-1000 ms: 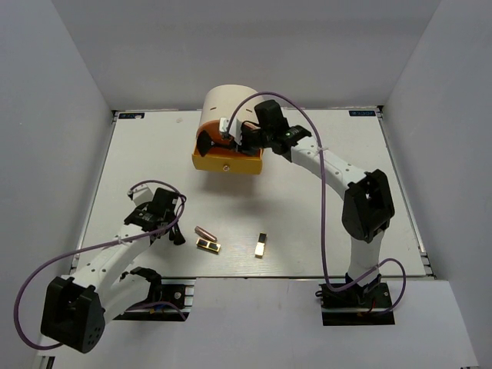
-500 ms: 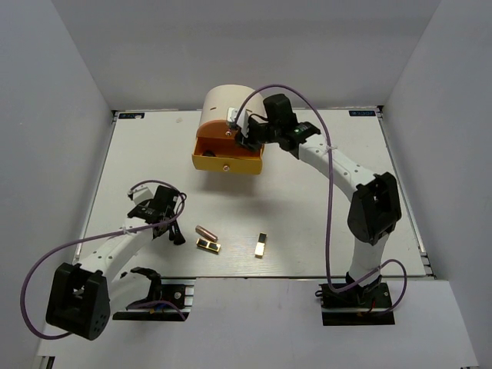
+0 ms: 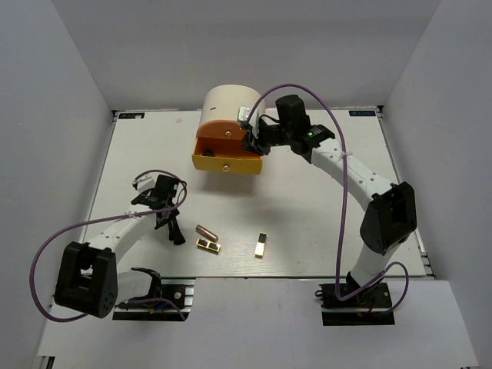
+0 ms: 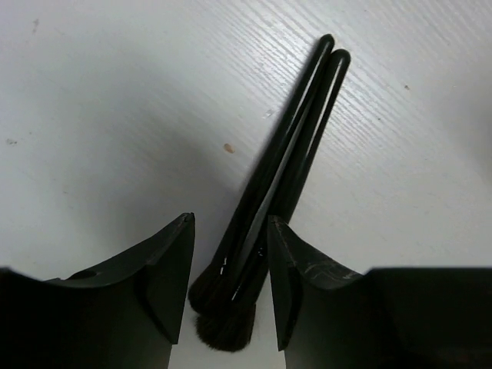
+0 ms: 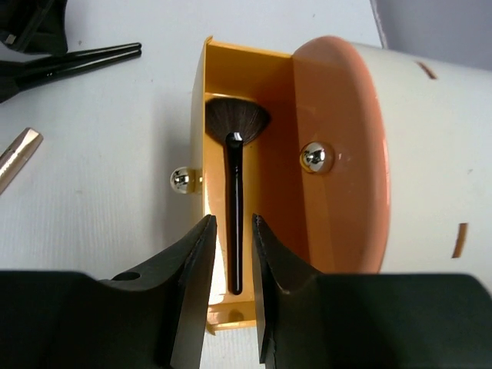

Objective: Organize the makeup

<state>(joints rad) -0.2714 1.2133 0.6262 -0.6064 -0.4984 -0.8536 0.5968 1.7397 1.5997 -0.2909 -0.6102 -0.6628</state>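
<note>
Straddling two brushes [image 4: 284, 161], bristles partly hidden, left pincer [image 4: 231, 221] gapes; right pincer [image 5: 232, 221] narrow, empty.

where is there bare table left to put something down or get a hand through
Bare: the far-left corner of the table beside the box; the middle strip between the drawer and the cases; the right side beyond the right arm. Crowded: near left, around brushes, lipstick and cases.

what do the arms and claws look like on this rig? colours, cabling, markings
Both match. Left arm and right arm: white links, bulky black joint housings, a purple cable looping loosely along each. Left claw and right claw: two matte-black wedge-shaped fingers each, flat inner faces. No markings readable.
</note>
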